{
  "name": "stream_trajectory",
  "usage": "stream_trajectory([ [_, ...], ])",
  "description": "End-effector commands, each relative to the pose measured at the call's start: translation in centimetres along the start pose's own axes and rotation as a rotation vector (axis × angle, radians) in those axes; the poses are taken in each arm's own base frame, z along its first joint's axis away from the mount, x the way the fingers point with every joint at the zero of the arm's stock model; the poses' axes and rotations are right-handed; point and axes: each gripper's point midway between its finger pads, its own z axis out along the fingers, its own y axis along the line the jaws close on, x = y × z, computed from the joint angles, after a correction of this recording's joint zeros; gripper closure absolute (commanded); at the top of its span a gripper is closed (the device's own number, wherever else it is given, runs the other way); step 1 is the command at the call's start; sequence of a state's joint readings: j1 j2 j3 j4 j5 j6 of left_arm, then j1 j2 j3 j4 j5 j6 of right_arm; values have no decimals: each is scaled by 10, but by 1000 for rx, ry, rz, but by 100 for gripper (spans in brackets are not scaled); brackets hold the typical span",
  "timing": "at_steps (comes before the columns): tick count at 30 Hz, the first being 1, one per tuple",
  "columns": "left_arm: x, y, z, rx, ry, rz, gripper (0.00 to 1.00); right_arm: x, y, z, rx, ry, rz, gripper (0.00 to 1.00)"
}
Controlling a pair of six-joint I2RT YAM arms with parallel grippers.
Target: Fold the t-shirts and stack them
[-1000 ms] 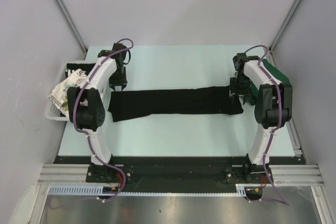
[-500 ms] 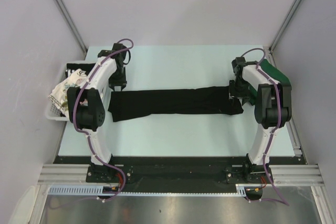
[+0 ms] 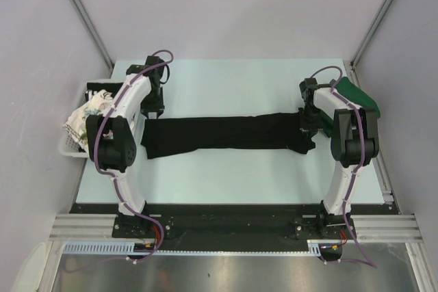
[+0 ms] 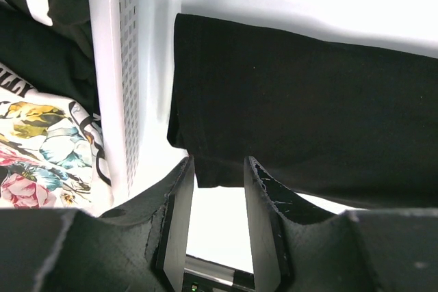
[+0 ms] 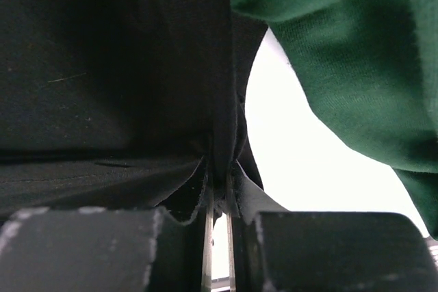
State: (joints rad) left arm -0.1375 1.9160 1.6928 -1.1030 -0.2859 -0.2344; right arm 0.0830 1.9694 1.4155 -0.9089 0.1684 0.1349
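Since a second ago: small move of the right hand (image 3: pixel 306 128) down onto the right end of the cloth; left hand (image 3: pixel 152 107) almost where it was, cloth strip unchanged in shape.

Right hand: pressed nearly together, pinching a raised fold of the large plain black cloth t-shirt (image 3: pixel 226 133). In the right wrist view, only a thin slit between the two fingers, black cloth gathered into it. Just beside that, on the outer side, a dark green cloth t-shirt (image 5: pixel 342 66), bunched, close to the black one's end; touching or not, cannot tell. In the top view, green cloth at the far right edge of the pale flat bench (image 3: pixel 233 80), partly under the right arm.

Left hand: spread, gripping nothing. In the left wrist view, near corner of the black t-shirt's left end lying at the gap between the fingertips (image 4: pixel 179 196), not clamped.

Black t-shirt: folded to a long narrow strip, flat across the middle of the bench, left end by the left hand, right end in the right hand.

Left of the strip, a white slatted plastic basket (image 4: pixel 113 66) at the bench's left edge, apart from the cloth. Inside it a white floral-print cloth t-shirt (image 4: pixel 41 148), crumpled, and a black cloth t-shirt against it.
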Motion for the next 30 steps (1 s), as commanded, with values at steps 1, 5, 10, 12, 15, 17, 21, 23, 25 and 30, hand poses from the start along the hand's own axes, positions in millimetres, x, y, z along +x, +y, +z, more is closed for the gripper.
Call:
stream_trajectory([
  [1, -15, 7, -28, -2, -85, -4, 60, 2, -2, 4, 18, 5, -16, 92],
  [5, -15, 7, -28, 1, -88, -3, 60, 3, -2, 10, 22, 16, -22, 96],
  [10, -14, 10, -30, -10, -90, 0, 60, 0, -1, 13, 26, 9, -28, 100],
  [12, -14, 10, -30, -11, -93, 0, 60, -2, -2, 14, 37, 3, -34, 100],
  [15, -15, 11, -31, -10, -98, 0, 60, -4, -4, 16, 55, 3, -33, 100],
  [17, -16, 10, -32, -9, -102, 0, 60, -4, -5, 16, 61, 5, -34, 100],
  [21, -15, 11, -34, -6, -106, -1, 60, -10, -8, 16, 77, -11, -29, 100],
  [23, -15, 12, -36, -4, -110, -2, 60, -14, -7, 15, 78, -21, -31, 100],
  [25, -16, 12, -38, -5, -116, -4, 60, -22, -6, 14, 76, -34, -28, 100],
  [30, -16, 15, -41, -12, -122, 0, 60, -42, -6, 11, 82, -74, -33, 100],
])
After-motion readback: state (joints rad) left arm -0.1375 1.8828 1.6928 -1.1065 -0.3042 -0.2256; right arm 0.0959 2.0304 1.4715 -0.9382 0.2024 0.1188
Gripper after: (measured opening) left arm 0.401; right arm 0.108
